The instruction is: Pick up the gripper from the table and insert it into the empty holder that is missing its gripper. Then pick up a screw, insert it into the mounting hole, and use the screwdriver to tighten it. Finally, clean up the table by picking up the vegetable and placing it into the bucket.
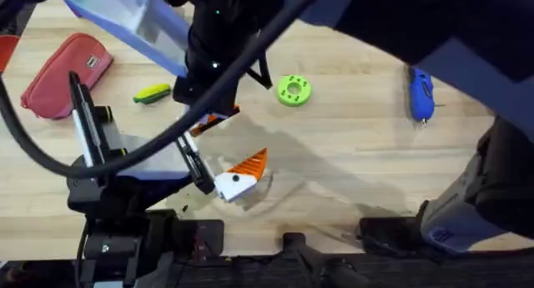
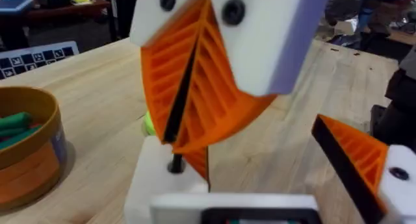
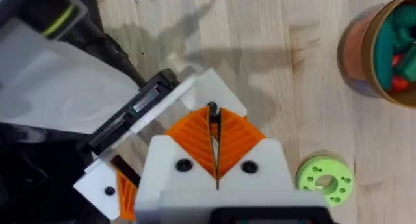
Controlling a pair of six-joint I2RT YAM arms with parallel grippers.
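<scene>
Right pincer (image 3: 213,117) is pressed narrow, its two orange ribbed pads meeting on a small dark screw (image 3: 212,109) pinched at their tips. The screw's end sits right at the holder (image 3: 218,84), the white angular block directly beneath those tips. In the left wrist view a sliver of the orange gripper (image 2: 198,162) shows against the holder's far side.

Left pincer (image 2: 260,159) stands wide. The holder is on one side and its own orange finger (image 2: 351,156) with a black edge is well apart on the other, and the right pincer comes down over the holder.

Beyond the holder on the wooden table (image 1: 359,146) lies the green disc (image 1: 293,89), near but not touching. The vegetable (image 1: 152,93), a yellow cob in green husk, lies flat on the opposite side of the holder from the disc, with a red pouch (image 1: 62,75) farther out past it. The bucket (image 3: 383,49) stands upright beyond the disc, with green toy pieces inside. The screwdriver (image 1: 420,93) lies farthest from the holder, alone on the bare wood.
</scene>
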